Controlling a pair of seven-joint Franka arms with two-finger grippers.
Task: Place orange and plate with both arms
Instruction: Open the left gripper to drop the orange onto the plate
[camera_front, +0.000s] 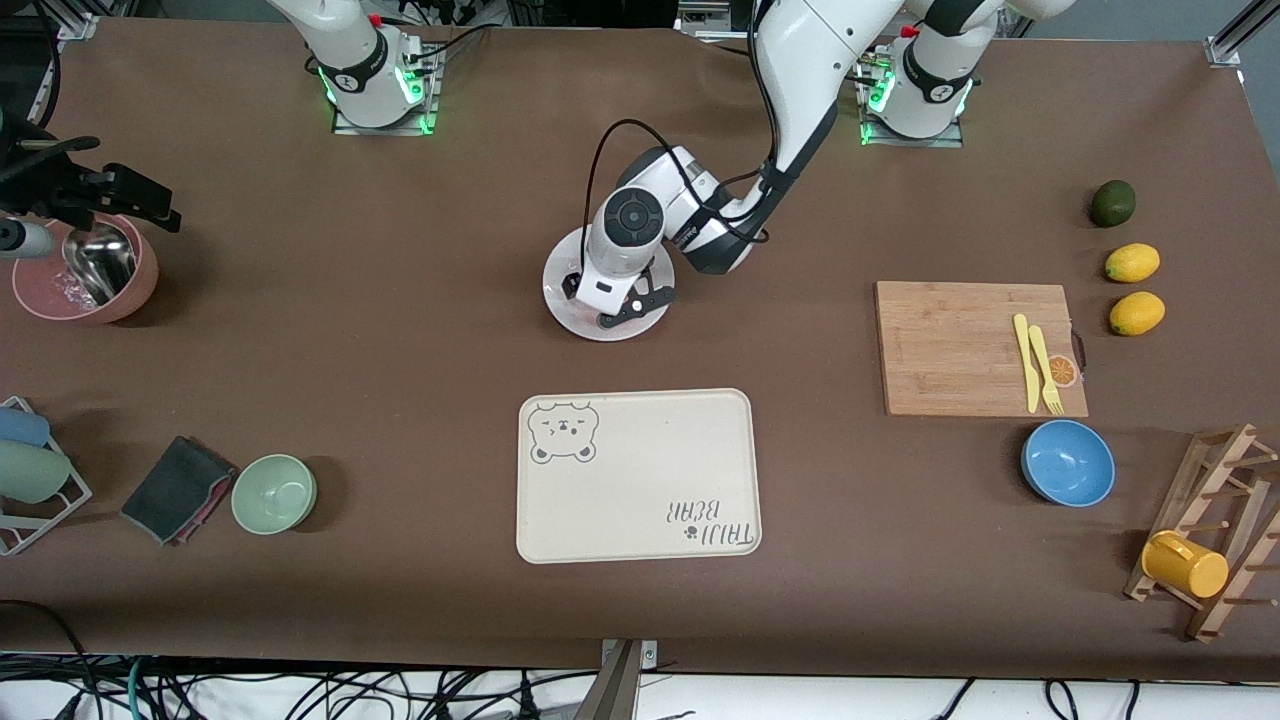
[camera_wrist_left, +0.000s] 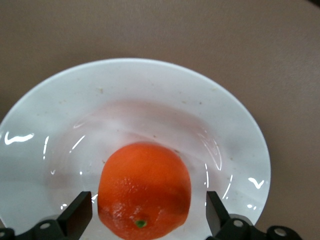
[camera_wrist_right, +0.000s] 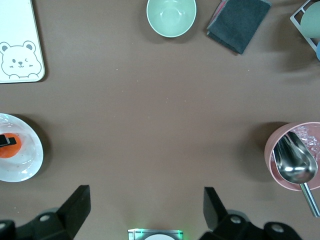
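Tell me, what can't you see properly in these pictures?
- Front view: the orange is hidden under the left gripper over the plate.
- Left wrist view: the orange and plate run off the picture's edge.
- Right wrist view: the right gripper shows only its open fingertips.

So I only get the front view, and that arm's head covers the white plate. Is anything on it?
Observer: Yes. The left wrist view shows the orange lying on the plate.
Operator: Has the pincer grabbed it?
Observer: No. The left pincer is open, with one finger on each side of the orange and a gap at both.
Operator: And the other arm's pincer?
Observer: The right pincer waits open, high over bare table, and holds nothing.
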